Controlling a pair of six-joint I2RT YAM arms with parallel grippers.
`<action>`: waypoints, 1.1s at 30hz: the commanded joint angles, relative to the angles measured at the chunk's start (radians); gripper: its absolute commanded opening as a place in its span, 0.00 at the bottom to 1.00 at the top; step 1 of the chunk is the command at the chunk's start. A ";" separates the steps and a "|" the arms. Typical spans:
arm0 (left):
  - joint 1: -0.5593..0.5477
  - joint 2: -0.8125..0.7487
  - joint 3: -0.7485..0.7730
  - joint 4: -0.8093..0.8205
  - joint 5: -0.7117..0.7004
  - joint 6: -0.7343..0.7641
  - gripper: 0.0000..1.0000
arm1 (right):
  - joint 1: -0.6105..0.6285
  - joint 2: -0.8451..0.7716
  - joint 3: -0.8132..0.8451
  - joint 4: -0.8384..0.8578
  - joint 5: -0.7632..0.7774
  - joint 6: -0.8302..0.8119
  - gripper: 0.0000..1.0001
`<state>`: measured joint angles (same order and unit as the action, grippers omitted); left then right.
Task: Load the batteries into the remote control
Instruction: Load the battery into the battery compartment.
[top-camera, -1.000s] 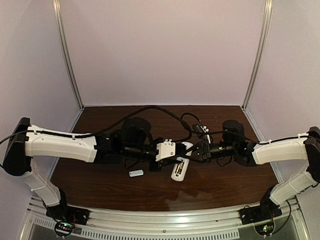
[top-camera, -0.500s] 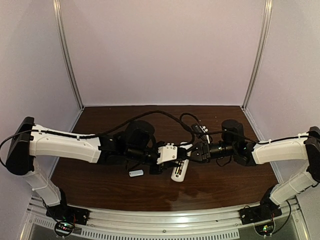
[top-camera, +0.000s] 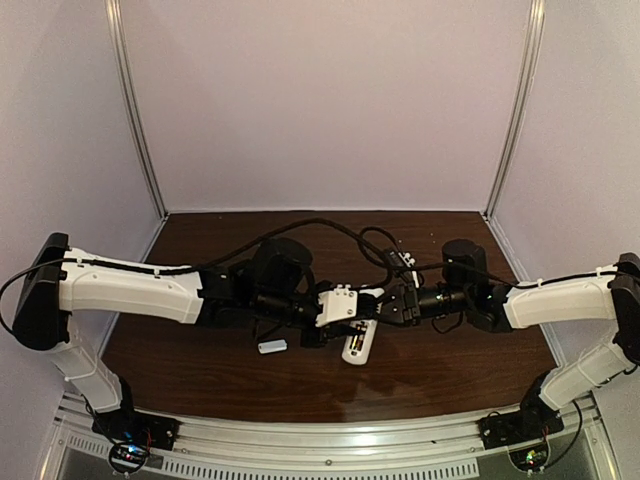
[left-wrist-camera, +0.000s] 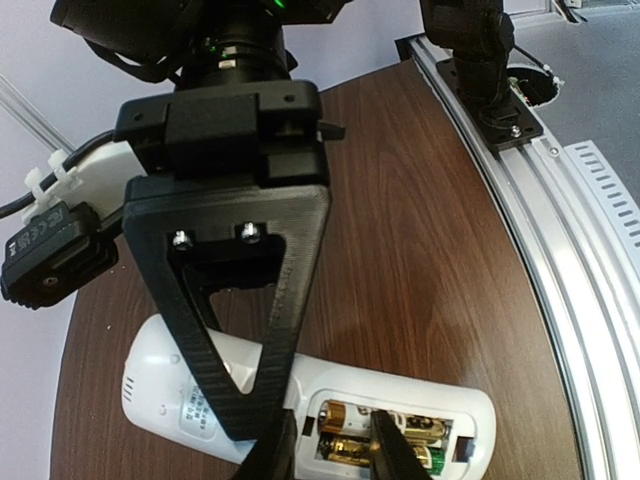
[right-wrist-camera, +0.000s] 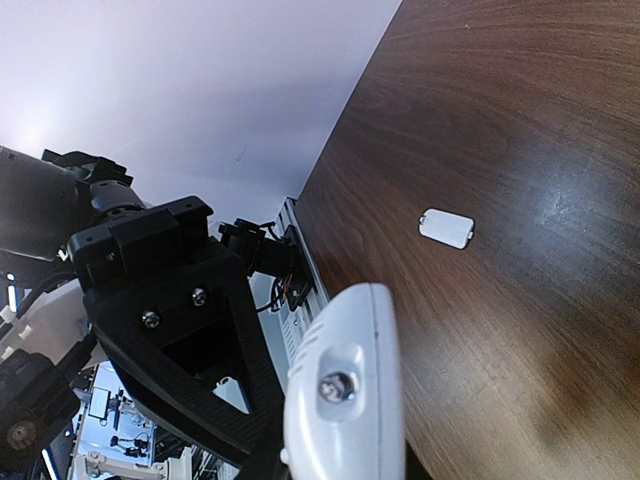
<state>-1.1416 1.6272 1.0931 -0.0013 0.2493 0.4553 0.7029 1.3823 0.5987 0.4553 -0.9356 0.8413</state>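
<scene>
The remote control (left-wrist-camera: 300, 370) is held back up above the table by my right gripper, its recess uncovered. Two golden batteries (left-wrist-camera: 385, 420) sit side by side in the recess. My left gripper (left-wrist-camera: 335, 455) hovers right over them, jaws a little apart; one fingertip (left-wrist-camera: 395, 455) rests on the batteries, the other stands at the recess's end. In the top view the left gripper (top-camera: 350, 322) covers part of the remote (top-camera: 358, 345). My right gripper (top-camera: 385, 305) is shut on the remote's far end; in the right wrist view that rounded end (right-wrist-camera: 345, 400) fills the space between the fingers.
A small flat white cover piece (top-camera: 272, 346) lies on the dark wood table left of the remote, also seen as the cover (right-wrist-camera: 446, 227) in the right wrist view. The metal rail (left-wrist-camera: 560, 230) runs along the near table edge. Cables loop behind the grippers.
My left gripper has barely moved at the remote's recess, the batteries still showing in the top view. The right arm and the remote have stayed nearly still.
</scene>
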 joint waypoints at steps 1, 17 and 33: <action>-0.001 -0.006 0.025 0.020 -0.012 0.009 0.28 | 0.014 0.010 0.029 0.021 -0.017 -0.009 0.00; -0.001 0.004 0.028 0.014 0.017 0.038 0.20 | 0.023 0.024 0.048 0.008 -0.030 -0.016 0.00; -0.006 0.032 -0.018 -0.038 0.047 0.050 0.06 | 0.023 0.001 0.058 0.037 -0.043 0.008 0.00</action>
<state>-1.1419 1.6283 1.0943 -0.0090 0.2874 0.4892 0.7139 1.4048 0.6170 0.4374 -0.9436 0.8391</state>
